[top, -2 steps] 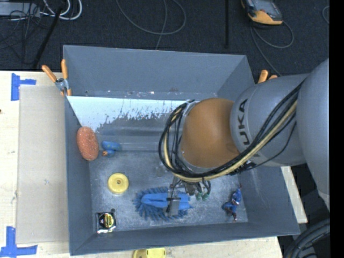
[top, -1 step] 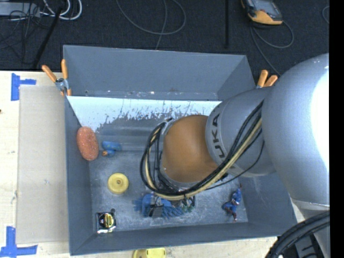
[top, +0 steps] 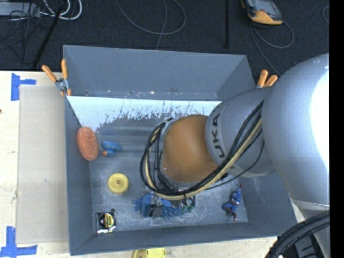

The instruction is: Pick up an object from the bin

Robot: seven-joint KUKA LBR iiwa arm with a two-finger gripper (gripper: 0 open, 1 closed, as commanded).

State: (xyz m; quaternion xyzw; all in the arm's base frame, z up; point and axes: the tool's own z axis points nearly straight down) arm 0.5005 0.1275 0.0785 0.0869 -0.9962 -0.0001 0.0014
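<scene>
The gripper (top: 159, 206) sits low over a blue bristly thing near the front wall of the grey bin (top: 161, 79).

Nearest the front, a black-and-yellow tape measure (top: 106, 221) lies in the left corner. The blue bristly thing (top: 171, 208) (brush-like, with a touch of green at its right end) lies at the middle of the front, right under the gripper and partly hidden by the wrist's orange cover (top: 185, 152) and black cables (top: 148, 165). Whether the claw is wide, narrow or closed on it cannot be told. To the right, well apart, lies a small blue figure (top: 233, 203). Further back, a yellow round piece (top: 117, 183) lies left of the arm. Beyond it, a small blue piece (top: 110, 146) lies just beside a reddish-brown oval lump (top: 87, 143) by the left wall.
</scene>
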